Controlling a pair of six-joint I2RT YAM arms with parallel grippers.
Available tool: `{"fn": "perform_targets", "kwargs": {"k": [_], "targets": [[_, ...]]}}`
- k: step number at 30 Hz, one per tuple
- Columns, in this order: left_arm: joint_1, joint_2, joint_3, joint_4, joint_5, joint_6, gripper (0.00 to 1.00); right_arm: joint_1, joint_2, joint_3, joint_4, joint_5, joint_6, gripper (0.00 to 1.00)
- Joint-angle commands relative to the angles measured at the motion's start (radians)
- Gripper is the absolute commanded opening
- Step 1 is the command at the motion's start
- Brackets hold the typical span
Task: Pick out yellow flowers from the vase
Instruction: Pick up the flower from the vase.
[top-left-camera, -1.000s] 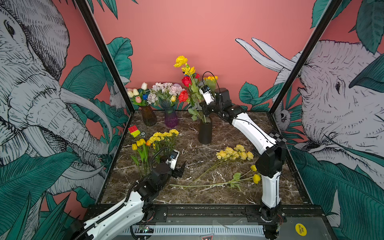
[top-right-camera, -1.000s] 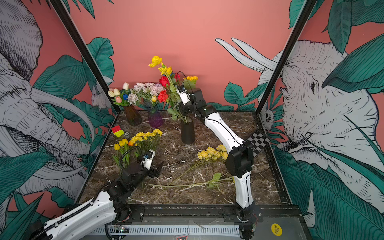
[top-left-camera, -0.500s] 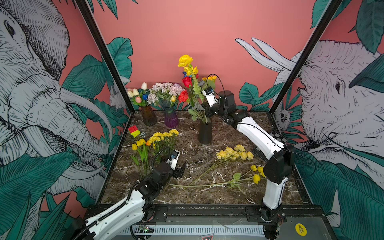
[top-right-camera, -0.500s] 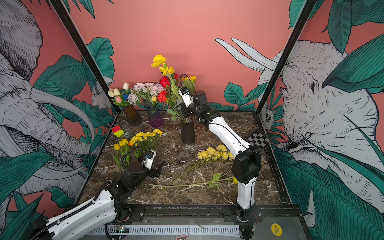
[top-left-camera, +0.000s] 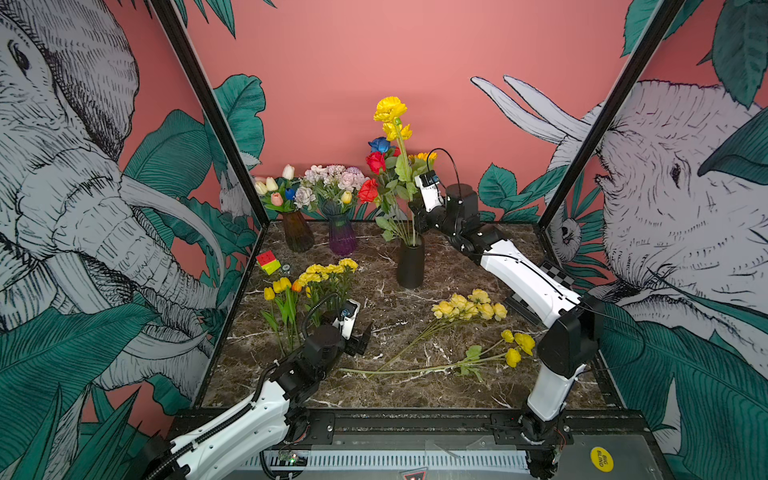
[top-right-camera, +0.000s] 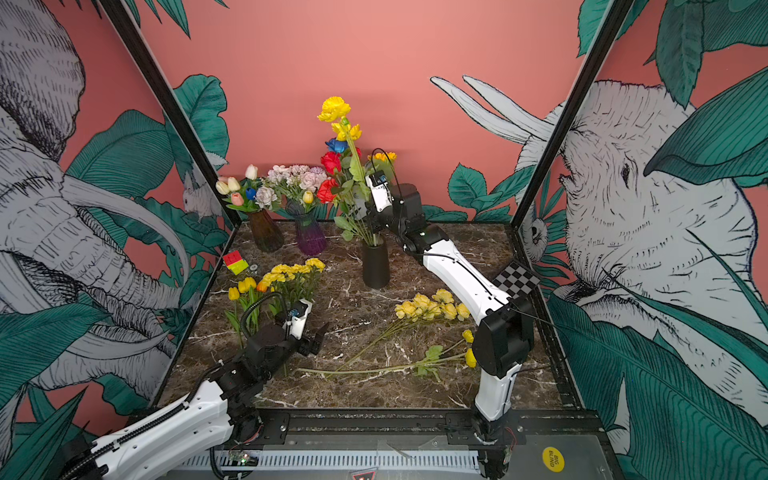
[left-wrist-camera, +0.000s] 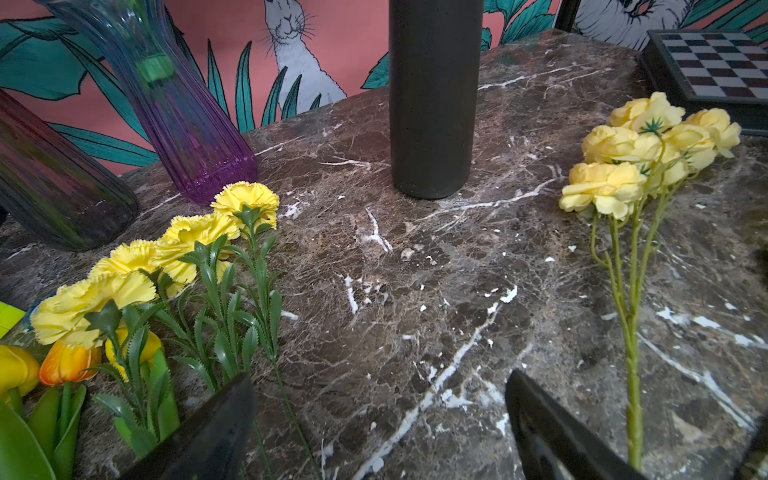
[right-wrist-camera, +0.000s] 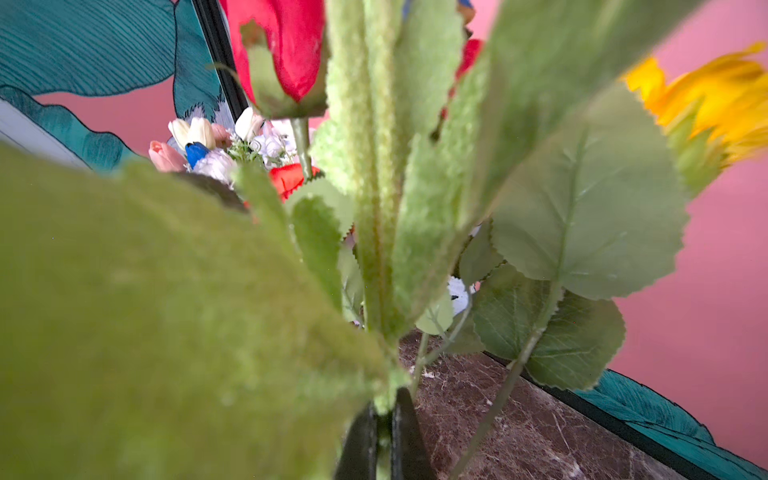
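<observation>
Reading "BIG BLIND": yellow sticker (top-left-camera: 601, 459); right tool (right-wrist-camera: 384, 415) clamps flower stem (right-wrist-camera: 376, 249).

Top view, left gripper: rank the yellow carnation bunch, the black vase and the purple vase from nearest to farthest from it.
1. Yellow carnation bunch: lying just behind the left gripper, slightly to its left.
2. Black vase: standing further back, to the right.
3. Purple vase: in the rear row, farthest.
</observation>
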Motion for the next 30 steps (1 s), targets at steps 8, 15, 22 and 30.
{"fn": "perform_targets", "kwargs": {"k": [8,15,22,30], "targets": [[0.006,0.017,0.009,0.015,0.015,0.002,0.95,-0.003,-0.114,0.004,0.102,0.064,0.093,0.02],[0.006,0.048,0.022,0.018,0.051,0.006,0.96,-0.003,-0.213,-0.049,0.184,0.084,0.148,0.01],[0.006,0.070,0.034,0.013,0.059,0.005,0.96,-0.002,-0.318,-0.095,0.228,0.127,0.165,0.00],[0.006,0.029,0.026,0.000,0.033,0.002,0.96,-0.002,-0.437,-0.171,0.246,0.155,0.184,0.00]]}}
